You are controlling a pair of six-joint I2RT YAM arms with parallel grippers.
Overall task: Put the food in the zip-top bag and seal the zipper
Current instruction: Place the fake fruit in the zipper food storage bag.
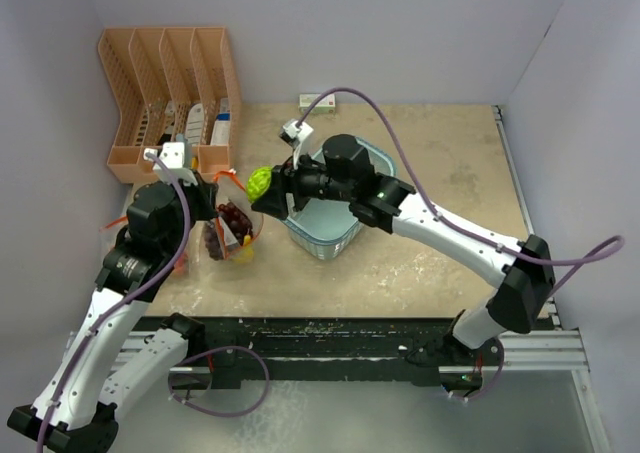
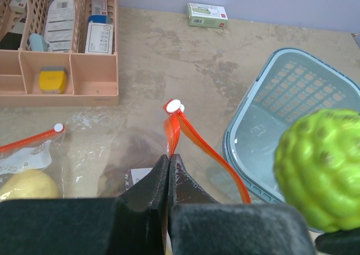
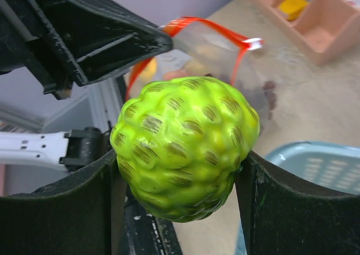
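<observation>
My right gripper [image 3: 180, 170] is shut on a bumpy lime-green fruit [image 3: 185, 145], one piece of the food, and holds it in the air just right of the bag's mouth [image 1: 260, 181]. The zip-top bag [image 1: 232, 235] is clear and crinkly. A dark red grape bunch [image 1: 233, 221] and a yellow fruit [image 2: 28, 184] lie inside it. My left gripper [image 2: 169, 156] is shut on the orange-red zipper [image 2: 191, 137] and lifts that edge, so the mouth gapes toward the green fruit [image 2: 320, 165].
The light blue mesh basket [image 2: 264, 125] stands right of the bag, under my right arm. A peach-coloured organiser [image 1: 165, 93] with small items sits at the back left. A small white-green box [image 2: 207, 14] lies by the back wall.
</observation>
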